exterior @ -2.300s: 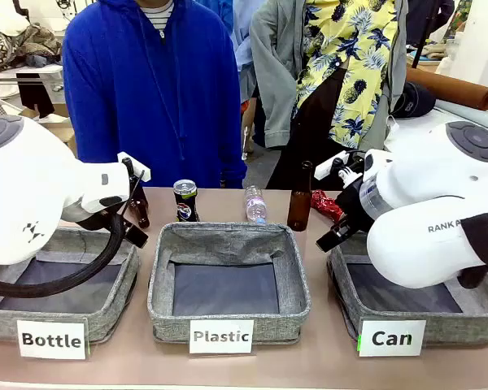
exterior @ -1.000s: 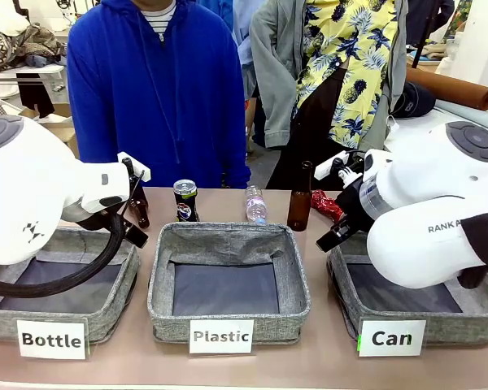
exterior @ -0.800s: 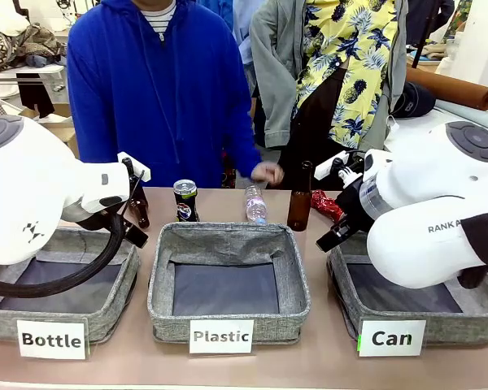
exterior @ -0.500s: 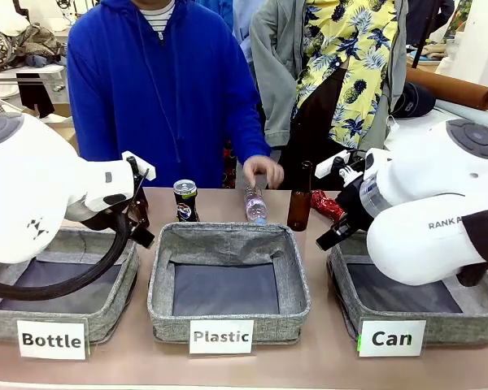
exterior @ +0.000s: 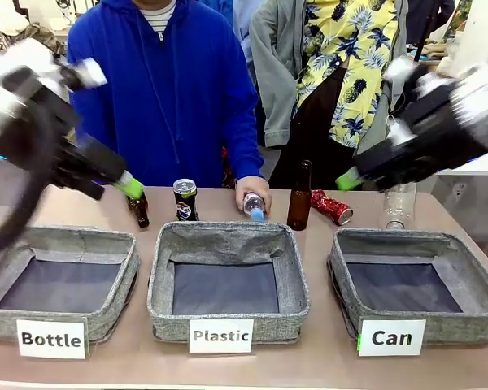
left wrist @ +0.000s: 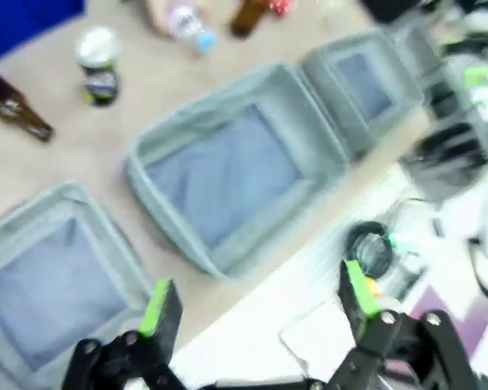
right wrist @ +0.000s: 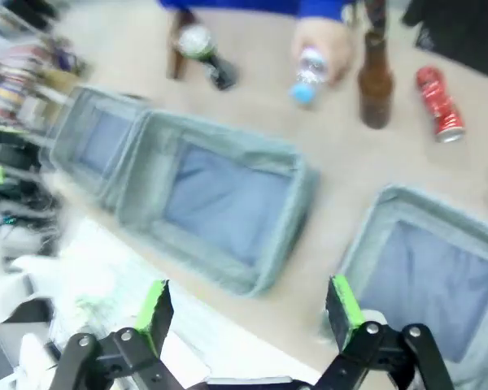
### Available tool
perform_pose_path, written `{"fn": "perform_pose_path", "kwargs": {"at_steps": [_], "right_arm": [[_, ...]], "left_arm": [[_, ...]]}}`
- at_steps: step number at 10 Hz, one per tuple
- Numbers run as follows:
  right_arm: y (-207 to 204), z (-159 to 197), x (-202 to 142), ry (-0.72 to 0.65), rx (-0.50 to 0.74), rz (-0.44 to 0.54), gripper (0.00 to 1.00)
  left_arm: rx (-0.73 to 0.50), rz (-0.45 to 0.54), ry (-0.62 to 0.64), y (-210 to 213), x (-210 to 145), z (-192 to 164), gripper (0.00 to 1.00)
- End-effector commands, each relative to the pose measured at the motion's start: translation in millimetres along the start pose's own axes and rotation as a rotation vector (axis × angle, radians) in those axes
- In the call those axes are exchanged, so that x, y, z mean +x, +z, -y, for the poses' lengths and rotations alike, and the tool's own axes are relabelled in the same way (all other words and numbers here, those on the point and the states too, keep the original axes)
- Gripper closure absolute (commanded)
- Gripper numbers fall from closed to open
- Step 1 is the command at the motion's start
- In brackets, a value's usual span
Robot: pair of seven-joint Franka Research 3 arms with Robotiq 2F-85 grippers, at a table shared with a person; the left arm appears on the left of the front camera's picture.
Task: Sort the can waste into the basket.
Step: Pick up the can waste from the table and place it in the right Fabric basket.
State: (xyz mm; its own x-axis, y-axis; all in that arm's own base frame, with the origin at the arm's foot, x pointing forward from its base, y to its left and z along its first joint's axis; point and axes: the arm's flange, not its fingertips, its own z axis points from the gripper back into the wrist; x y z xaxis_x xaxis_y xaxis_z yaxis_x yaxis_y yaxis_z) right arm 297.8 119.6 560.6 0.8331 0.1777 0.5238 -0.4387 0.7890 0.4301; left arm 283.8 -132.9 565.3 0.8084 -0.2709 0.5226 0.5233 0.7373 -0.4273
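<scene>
While the crushed red can (exterior: 332,207) lies on its side on the table just behind the basket (exterior: 338,276) labelled "Can", the Pepsi can (exterior: 185,200) stands upright well to its left, behind the "Plastic" bin (exterior: 157,284). Seen from above in the right wrist view, a brown bottle (right wrist: 376,77) stands beside the red can. A person's hand (exterior: 246,189) grips a clear bottle (exterior: 255,210). The left gripper (left wrist: 252,301) and right gripper (right wrist: 248,305) hang above the bins, fingers wide apart, holding nothing.

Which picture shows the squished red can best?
The front view: the crushed red metal can lies sharp beyond the grey fabric basket labelled "Can". The right wrist view shows it whole from above, but blurred; the left wrist view gives a tiny red smudge.
</scene>
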Motion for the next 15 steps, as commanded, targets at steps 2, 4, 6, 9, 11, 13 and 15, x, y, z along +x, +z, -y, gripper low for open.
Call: {"fn": "perform_pose_path", "kwargs": {"at_steps": [2, 4, 6, 9, 11, 13, 15], "right_arm": [[83, 130, -51, -0.319, 0.287, 0.204, 0.00], [102, 215, -93, -0.571, 0.388, 0.356, 0.00], [102, 255, -124, -0.738, 0.378, 0.440, 0.00], [137, 294, -129, -0.793, 0.361, 0.433, 0.00], [137, 294, -129, -0.793, 0.361, 0.433, 0.00], [114, 277, -98, -0.738, 0.170, 0.356, 0.00], [47, 232, 1, -0.453, -0.039, 0.153, 0.00]], "left_arm": [[-0.129, 0.188, 0.201, 83, -95, -107, 0.00], [-0.256, 0.405, 0.462, 108, -167, -193, 0.00], [-0.358, 0.547, 0.748, 99, -225, -266, 0.00], [-0.312, 0.532, 0.803, 180, -230, -301, 0.00], [-0.312, 0.532, 0.803, 180, -230, -301, 0.00], [-0.312, 0.532, 0.803, 180, -230, -301, 0.00], [-0.312, 0.532, 0.803, 180, -230, -301, 0.00]]}}
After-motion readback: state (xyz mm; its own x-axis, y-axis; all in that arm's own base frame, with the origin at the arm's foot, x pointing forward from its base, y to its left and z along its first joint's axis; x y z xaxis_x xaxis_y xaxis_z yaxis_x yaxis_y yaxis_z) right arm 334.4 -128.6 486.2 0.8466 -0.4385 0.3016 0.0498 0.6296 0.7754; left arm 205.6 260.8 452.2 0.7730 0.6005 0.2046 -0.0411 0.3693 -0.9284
